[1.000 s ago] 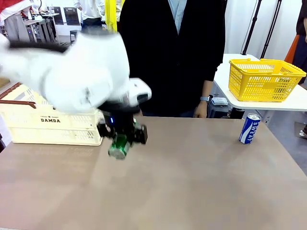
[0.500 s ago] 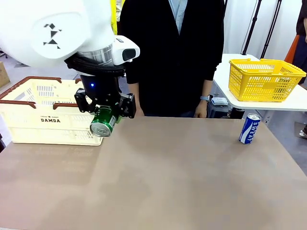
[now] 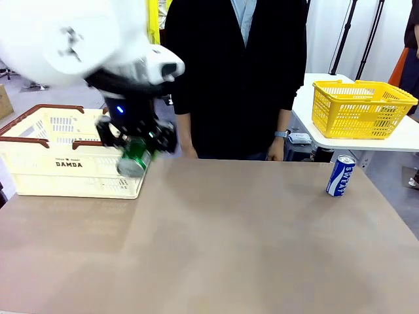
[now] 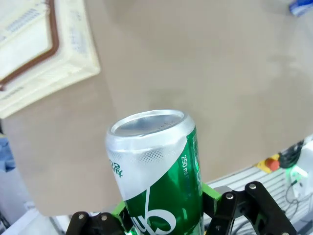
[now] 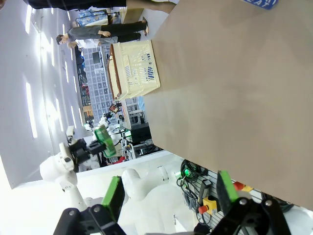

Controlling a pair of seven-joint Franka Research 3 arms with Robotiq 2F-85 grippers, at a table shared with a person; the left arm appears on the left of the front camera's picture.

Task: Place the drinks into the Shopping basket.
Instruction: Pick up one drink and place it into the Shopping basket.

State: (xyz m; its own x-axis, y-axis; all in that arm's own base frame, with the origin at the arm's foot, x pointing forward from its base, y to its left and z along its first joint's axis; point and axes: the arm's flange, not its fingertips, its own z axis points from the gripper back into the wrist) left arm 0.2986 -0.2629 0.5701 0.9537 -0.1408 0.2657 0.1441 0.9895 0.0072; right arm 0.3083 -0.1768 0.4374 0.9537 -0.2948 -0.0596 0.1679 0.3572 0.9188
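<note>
Swung up and left since a moment ago, with green can [image 3: 134, 157] squeezed tight in left gripper [image 3: 136, 147], tilted end-down just beside basket [image 3: 65, 163] corner, not over it yet, its inside hard to see, blue can [image 3: 340, 175] far off right, right gripper [image 5: 168, 196] wide open, empty.

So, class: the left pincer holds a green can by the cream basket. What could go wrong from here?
1. The left pincer grips the green can near one end, tilted; it might slip.
2. The can hangs by the Shopping basket's right wall and could clip the rim.
3. The blue can stands near the table edge; a reach might topple it.
</note>
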